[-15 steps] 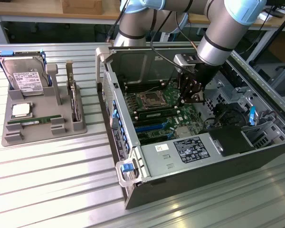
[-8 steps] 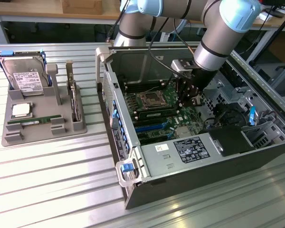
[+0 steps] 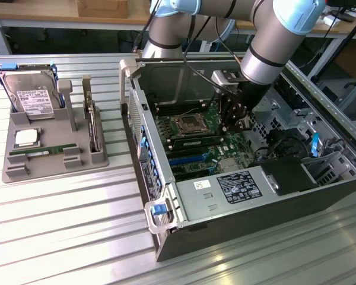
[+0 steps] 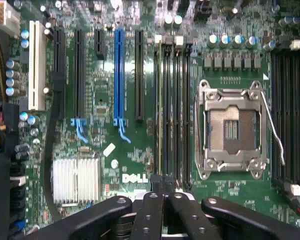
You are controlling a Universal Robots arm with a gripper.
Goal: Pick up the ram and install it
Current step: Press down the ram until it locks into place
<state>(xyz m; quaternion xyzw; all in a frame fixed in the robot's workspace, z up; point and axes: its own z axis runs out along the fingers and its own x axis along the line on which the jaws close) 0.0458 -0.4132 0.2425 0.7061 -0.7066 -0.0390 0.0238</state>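
Observation:
A ram stick stands edge-on in one of the black memory slots beside the CPU socket, showing as a thin green line. My gripper is shut, its black fingers pressed together right over the end of that slot row, with nothing between them. In the exterior view the gripper reaches down into the open computer case, just above the motherboard. Another green ram stick with a white label stands on edge in the grey tray at the exterior view's left.
The tray also holds a hard drive, a square silver CPU chip and an upright card with a bracket. Case walls, cables and the drive cage hem in the arm. A heatsink sits near the expansion slots.

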